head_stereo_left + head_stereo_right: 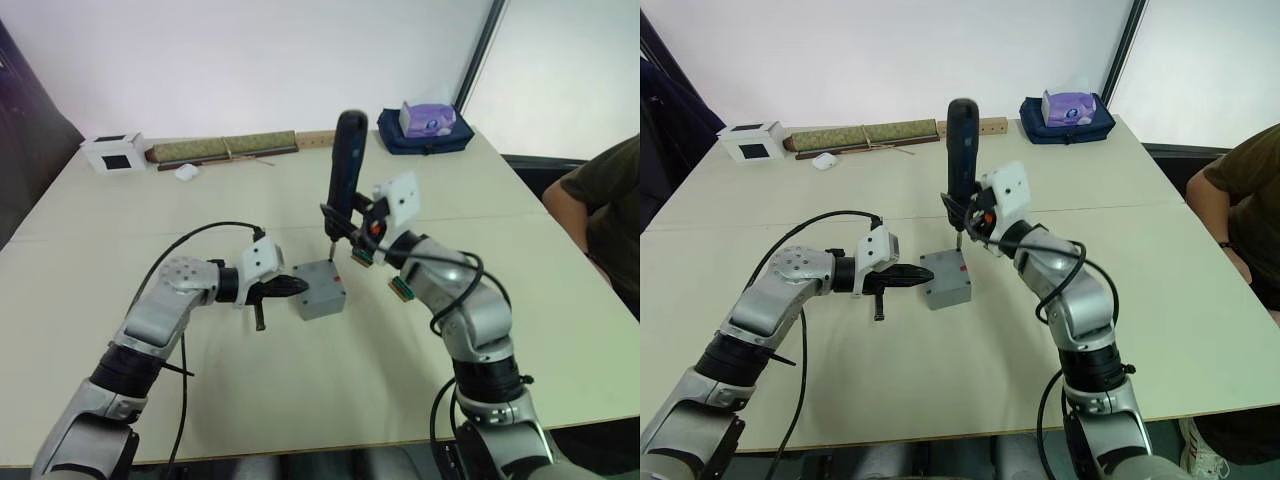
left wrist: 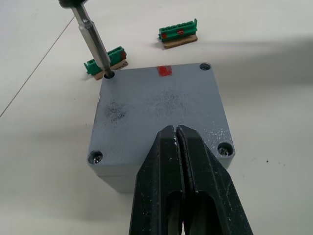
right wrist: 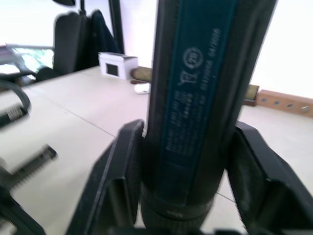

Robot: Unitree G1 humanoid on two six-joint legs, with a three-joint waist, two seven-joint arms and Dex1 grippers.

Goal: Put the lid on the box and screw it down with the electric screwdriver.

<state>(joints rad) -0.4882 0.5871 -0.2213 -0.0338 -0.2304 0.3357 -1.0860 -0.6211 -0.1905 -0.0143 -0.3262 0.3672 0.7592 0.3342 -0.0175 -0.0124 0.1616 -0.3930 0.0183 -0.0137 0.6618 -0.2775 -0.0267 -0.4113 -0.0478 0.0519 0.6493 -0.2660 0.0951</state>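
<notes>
The lid (image 2: 159, 115) sits on the box (image 1: 319, 291). The left gripper (image 2: 177, 142), fingers closed, presses the lid's near edge. The right gripper (image 3: 188, 166) holds the electric screwdriver (image 1: 346, 165) upright, its bit in the lid's corner hole.

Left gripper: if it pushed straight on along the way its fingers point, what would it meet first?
The left gripper, shut, lies over the lid on the box. Going straight on it would probably slide across the lid toward the red mark; whether the tips already touch is unclear.
</notes>
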